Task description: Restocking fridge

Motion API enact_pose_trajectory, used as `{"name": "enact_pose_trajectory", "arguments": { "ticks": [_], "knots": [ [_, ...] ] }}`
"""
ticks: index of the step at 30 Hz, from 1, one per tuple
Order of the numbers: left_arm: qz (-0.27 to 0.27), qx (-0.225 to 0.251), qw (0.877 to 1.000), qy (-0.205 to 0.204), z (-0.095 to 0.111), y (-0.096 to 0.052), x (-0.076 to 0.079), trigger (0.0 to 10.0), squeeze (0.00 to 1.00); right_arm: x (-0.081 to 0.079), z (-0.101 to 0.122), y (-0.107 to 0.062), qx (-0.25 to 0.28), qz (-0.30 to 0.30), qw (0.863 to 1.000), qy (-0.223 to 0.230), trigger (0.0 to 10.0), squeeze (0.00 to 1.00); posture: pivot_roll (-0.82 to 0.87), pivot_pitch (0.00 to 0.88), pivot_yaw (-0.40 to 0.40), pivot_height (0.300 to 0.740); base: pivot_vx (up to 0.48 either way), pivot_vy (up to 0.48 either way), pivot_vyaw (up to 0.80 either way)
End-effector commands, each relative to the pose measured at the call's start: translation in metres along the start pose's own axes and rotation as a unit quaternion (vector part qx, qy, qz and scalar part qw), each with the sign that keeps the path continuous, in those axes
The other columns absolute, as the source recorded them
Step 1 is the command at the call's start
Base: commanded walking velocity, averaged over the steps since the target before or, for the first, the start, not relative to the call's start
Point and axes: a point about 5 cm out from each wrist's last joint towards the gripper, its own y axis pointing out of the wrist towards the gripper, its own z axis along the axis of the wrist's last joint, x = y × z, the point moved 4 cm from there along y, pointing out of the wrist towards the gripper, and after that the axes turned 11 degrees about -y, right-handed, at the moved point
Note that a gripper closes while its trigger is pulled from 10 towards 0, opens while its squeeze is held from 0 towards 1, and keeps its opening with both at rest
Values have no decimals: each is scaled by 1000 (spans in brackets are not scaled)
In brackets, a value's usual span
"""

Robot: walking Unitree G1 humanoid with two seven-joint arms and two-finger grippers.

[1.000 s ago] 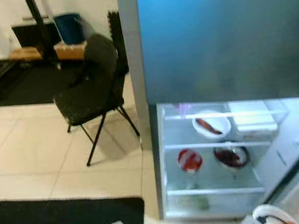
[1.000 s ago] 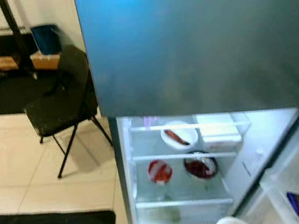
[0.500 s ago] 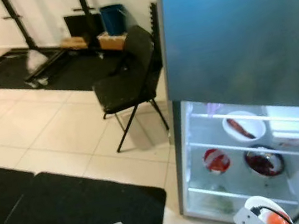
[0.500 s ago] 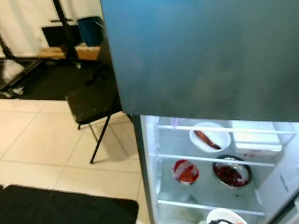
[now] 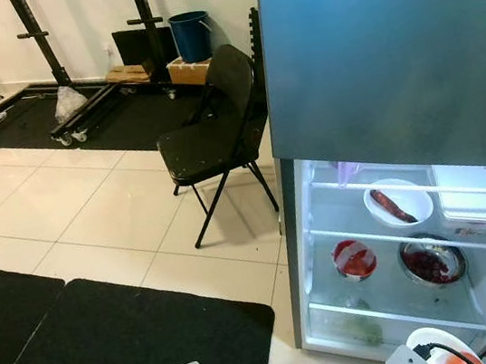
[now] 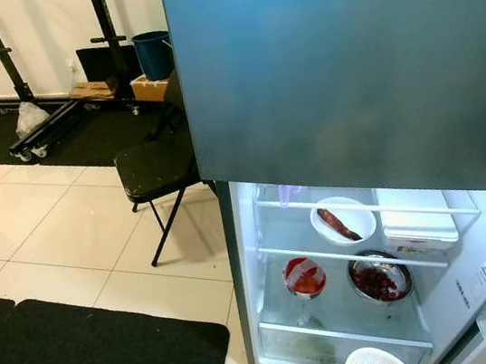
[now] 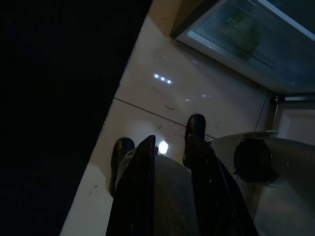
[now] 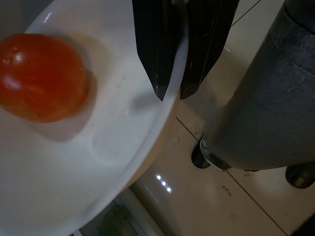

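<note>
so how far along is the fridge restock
Partly done, it looks like. The fridge door is open, and inside are a white bowl, a red-topped cup, a metal bowl and a white box. In hand: the right gripper pinches the rim of a plate carrying a tomato. Left to do: shelve that plate. The left gripper hangs idle.

A black folding chair [image 5: 210, 141] stands on the pale tiled floor [image 5: 65, 218], angled toward a black floor mat [image 5: 114, 357] in the foreground. Behind it, a blue bucket [image 5: 191, 36] sits on a cardboard box [image 5: 190, 69] against the wall, near black rack uprights [image 5: 38, 34] on wheeled bases and a white plastic bag [image 5: 69, 102].
</note>
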Motion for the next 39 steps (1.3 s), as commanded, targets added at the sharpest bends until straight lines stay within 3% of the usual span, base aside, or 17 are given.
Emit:
{"name": "enact_pose_trajectory", "arguments": {
  "ticks": [1, 22, 28, 39],
  "knots": [
    [-1, -2, 1000, 7, -1, -1, -1, 10000, 0, 2, -2, 0, -4, -7, 1000, 3, 10000, 0, 5, 0, -25, 740, 247, 0, 0],
    [-1, -1, 1000, 18, 2, -2, -4, 10000, 0, -1, -1, 0, -3, -3, 1000, 0, 10000, 0, 8, 0, -20, 740, 271, 0, 0],
    [-7, -6, 1000, 25, 2, -2, -3, 10000, 0, -2, -1, 0, -4, -4, 1000, 2, 10000, 0, 5, 0, -17, 740, 0, 0, 0],
    [-12, -16, 1000, 24, -4, -2, -2, 10000, 0, -1, -2, 0, -6, -5, 1000, 5, 10000, 0, 7, 0, -21, 740, 0, -460, 0]
  ]
}}
